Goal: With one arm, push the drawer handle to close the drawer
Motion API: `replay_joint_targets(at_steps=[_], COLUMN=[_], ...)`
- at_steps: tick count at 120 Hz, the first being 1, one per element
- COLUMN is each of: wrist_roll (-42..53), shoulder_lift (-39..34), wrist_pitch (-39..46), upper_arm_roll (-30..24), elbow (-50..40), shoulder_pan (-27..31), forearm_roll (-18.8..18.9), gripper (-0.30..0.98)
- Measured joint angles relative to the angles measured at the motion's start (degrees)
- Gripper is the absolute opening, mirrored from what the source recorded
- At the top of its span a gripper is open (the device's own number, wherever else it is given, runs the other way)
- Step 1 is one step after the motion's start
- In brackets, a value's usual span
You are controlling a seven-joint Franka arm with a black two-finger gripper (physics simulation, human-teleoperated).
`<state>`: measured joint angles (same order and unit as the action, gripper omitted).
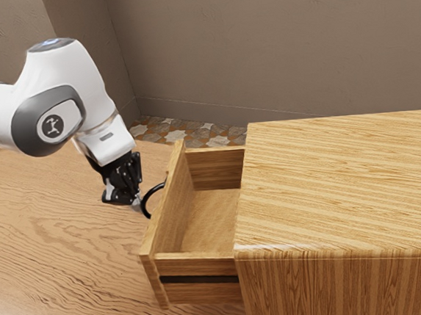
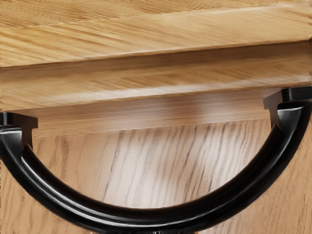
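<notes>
The yellow-brown wooden drawer [image 1: 163, 210] sticks out of the big, boxy wooden cabinet [image 1: 338, 183], and its curved, shiny black handle [image 1: 143, 198] is on the front board, between the two side edges. The black gripper [image 1: 138, 202] is right by the outer bend of the handle, but it is too hard to see if it is squeezed shut or let go. To do the push well, the arm should press gently on the middle of the bend and go straight toward the cabinet, so the drawer does not twist.
</notes>
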<state>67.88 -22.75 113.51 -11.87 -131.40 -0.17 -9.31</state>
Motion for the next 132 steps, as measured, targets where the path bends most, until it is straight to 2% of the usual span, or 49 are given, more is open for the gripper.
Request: replay_joint_targets(at_steps=[132], wrist_roll=[-5.6], shoulder_lift=[6.0], wrist_pitch=[0.1], upper_arm_roll=[-5.9], elbow=[5.7], shoulder_pan=[-0.2], forearm_roll=[-1.0], gripper=[-0.10])
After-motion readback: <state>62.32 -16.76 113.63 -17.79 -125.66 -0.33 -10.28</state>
